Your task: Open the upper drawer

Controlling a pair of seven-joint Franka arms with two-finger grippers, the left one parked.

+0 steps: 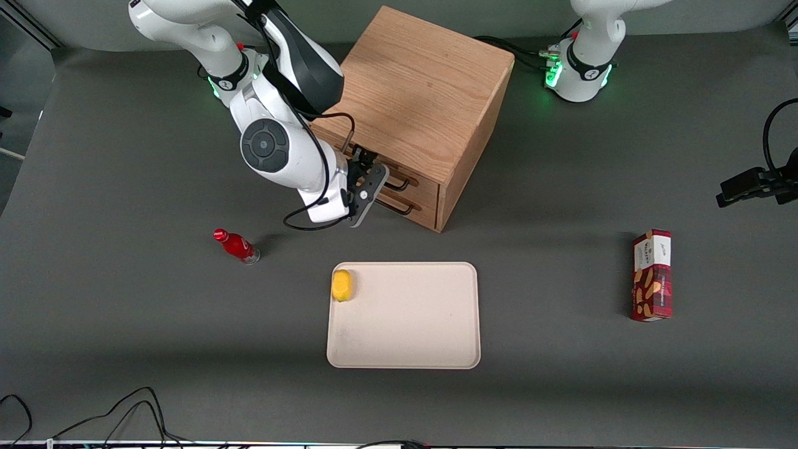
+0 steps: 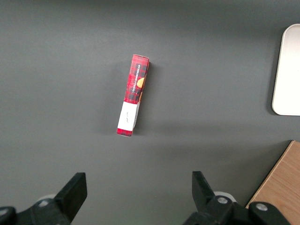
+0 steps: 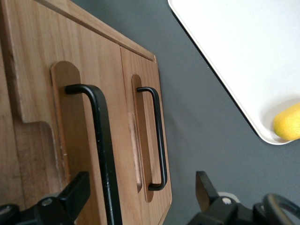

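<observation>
Front view: one claw (image 1: 369,187), fingers apart, before two drawers.

Dark grey matte tabletop (image 1: 124,349), even overhead light, soft shadows

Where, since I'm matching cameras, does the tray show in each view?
Front: tray nearer the camera than the cabinet.
Left wrist: its rim at the picture's edge.
Right wrist: tray, holding the lemon, in front of the drawers; gripper straddles the upper drawer's handle, jaws open.
Shared landmark: the cabinet.
</observation>
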